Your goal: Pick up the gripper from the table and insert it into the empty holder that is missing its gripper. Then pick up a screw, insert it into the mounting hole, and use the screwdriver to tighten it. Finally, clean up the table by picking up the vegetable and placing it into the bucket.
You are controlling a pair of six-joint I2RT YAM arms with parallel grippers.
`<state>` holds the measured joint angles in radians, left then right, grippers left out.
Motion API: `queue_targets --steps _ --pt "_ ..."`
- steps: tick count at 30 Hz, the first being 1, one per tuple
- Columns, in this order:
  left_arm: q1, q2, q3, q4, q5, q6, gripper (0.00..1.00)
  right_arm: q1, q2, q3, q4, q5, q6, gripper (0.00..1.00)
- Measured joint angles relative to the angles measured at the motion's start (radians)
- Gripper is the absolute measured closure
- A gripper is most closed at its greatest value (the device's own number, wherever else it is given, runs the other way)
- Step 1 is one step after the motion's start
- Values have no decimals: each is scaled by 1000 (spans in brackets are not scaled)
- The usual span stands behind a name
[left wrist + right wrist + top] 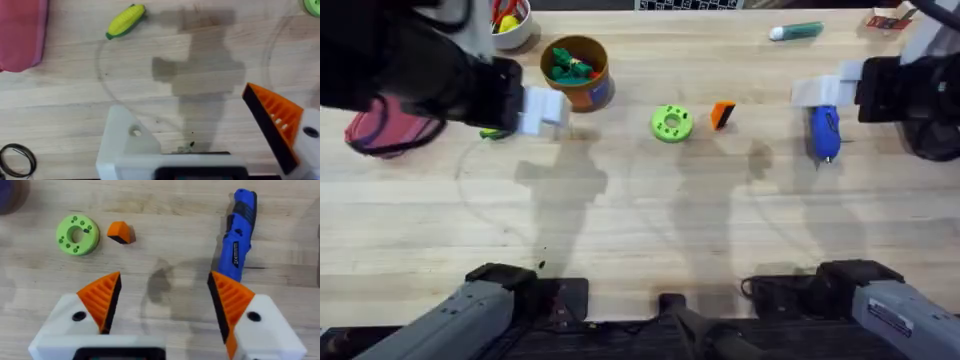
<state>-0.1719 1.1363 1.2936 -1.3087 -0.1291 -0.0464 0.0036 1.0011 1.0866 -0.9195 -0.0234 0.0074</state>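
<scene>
I read no legible writing; the bucket [577, 68] carries a blue label, the screwdriver [239, 237] a white strip of print too small to read. The loose orange finger [722, 114] lies on the bench [640, 220] just right of the green disc [671, 123]. My left gripper [210, 135] stands apart, one holder [127, 142] bare, above the corn [125, 21]. My right gripper [165, 302] is apart, both pads fitted, near the screwdriver.
</scene>
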Motion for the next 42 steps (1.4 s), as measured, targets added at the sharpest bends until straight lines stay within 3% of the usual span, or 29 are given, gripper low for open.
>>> queue_targets --steps 8,22,28,36,42 --pt "-19 14 -11 15 -8 -49 13 0 0 0 0 0 0 8" --pt "-19 14 -11 44 -23 -60 13 0 0 0 -2 0 0 8" --pt "-19 14 -11 -45 -24 -60 14 0 0 0 -2 0 0 7" --pt "-19 14 -11 -268 -25 -60 13 0 0 0 -2 0 0 8" --pt "-18 13 -11 -279 -25 -60 13 0 0 0 -2 0 0 8"
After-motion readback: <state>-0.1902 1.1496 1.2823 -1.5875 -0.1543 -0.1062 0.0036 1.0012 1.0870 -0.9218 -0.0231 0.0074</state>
